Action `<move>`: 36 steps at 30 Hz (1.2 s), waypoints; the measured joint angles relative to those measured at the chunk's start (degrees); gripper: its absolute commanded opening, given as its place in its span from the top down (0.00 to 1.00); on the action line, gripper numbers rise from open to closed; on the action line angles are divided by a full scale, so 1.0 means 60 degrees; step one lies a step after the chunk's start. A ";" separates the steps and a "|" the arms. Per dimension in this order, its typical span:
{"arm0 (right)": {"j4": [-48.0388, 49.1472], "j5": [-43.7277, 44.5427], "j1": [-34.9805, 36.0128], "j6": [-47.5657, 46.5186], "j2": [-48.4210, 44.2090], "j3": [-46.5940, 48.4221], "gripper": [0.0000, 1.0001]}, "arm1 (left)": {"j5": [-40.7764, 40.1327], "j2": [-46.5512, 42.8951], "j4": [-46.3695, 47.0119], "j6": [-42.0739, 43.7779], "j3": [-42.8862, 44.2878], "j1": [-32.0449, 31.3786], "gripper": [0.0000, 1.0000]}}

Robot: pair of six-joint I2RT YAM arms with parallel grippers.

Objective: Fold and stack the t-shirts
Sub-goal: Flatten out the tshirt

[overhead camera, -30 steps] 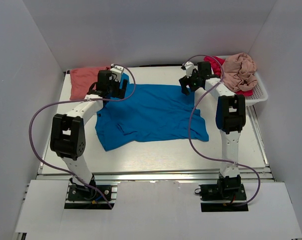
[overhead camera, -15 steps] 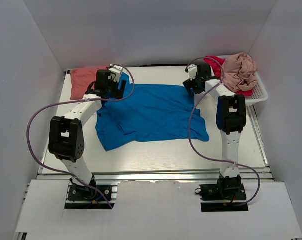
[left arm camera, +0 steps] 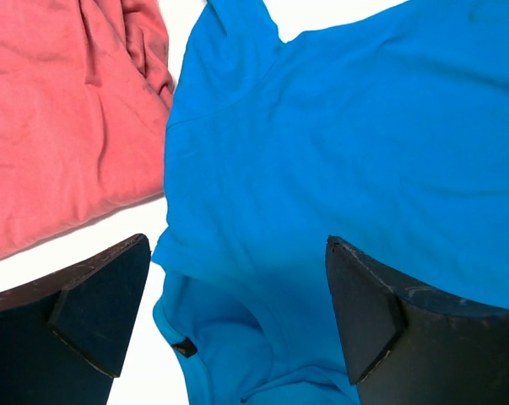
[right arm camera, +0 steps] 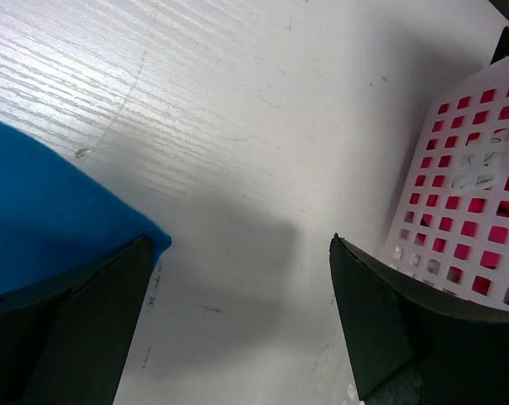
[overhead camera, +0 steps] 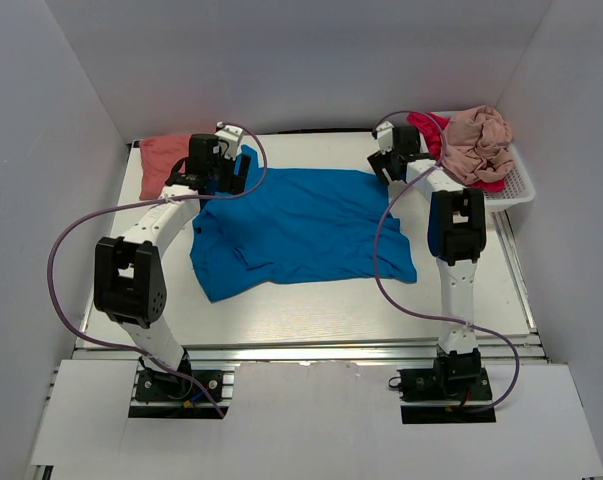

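From above, your left arm point(overhead camera: 171, 212) covers part of the salmon shirt point(overhead camera: 161, 158) and the blue shirt point(overhead camera: 301, 225) at its far-left corner. The magenta shirt point(overhead camera: 427, 124) is mostly buried under the beige-pink shirt point(overhead camera: 478, 140). On the right wrist view, the basket point(right arm camera: 457, 173) runs off the right edge.

Blue t-shirt point(overhead camera: 301, 225) is showing plain, bright; salmon t-shirt point(overhead camera: 163, 160), dusty pink t-shirt point(overhead camera: 476, 140), magenta t-shirt point(overhead camera: 428, 124) showing unpatterned; white basket point(overhead camera: 521, 180) showing square slots.
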 measured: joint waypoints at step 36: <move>0.0295 -0.2029 0.0000 0.0586 -0.0688 -0.1344 0.45 | 0.0135 0.0634 -0.0226 -0.0080 0.0696 0.0000 0.07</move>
